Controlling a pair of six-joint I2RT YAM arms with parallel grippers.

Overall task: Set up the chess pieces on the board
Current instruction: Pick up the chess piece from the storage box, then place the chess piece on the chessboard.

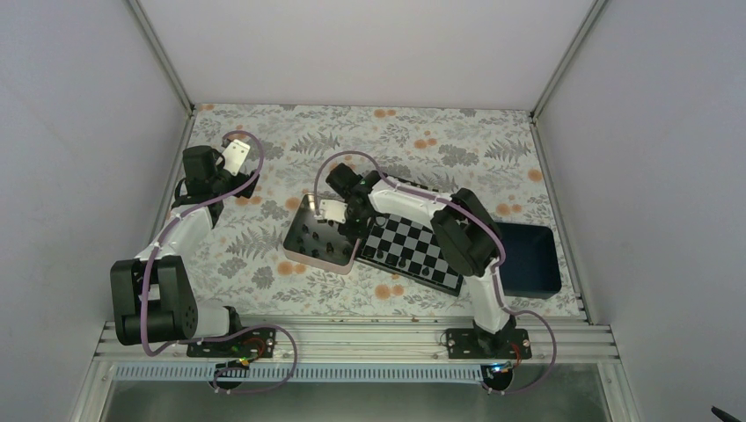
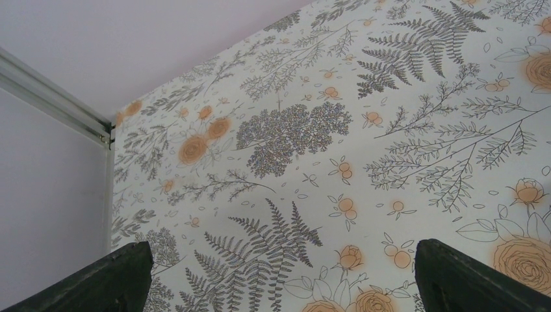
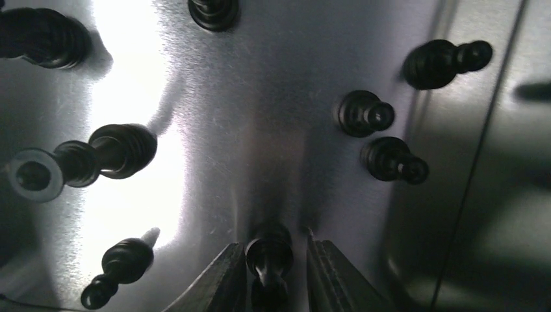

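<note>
Black ridged chess pieces (image 3: 120, 149) scatter; right fingers (image 3: 214, 286), ajar, flank one; left fingers (image 2: 97, 279) gape.

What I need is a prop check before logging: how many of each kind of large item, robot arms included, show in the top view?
chessboard: 1
silver metal tin: 1
dark blue tray: 1
robot arms: 2
Total: 5

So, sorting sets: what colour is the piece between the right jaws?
Black piece; clearest in the right wrist view.
</note>
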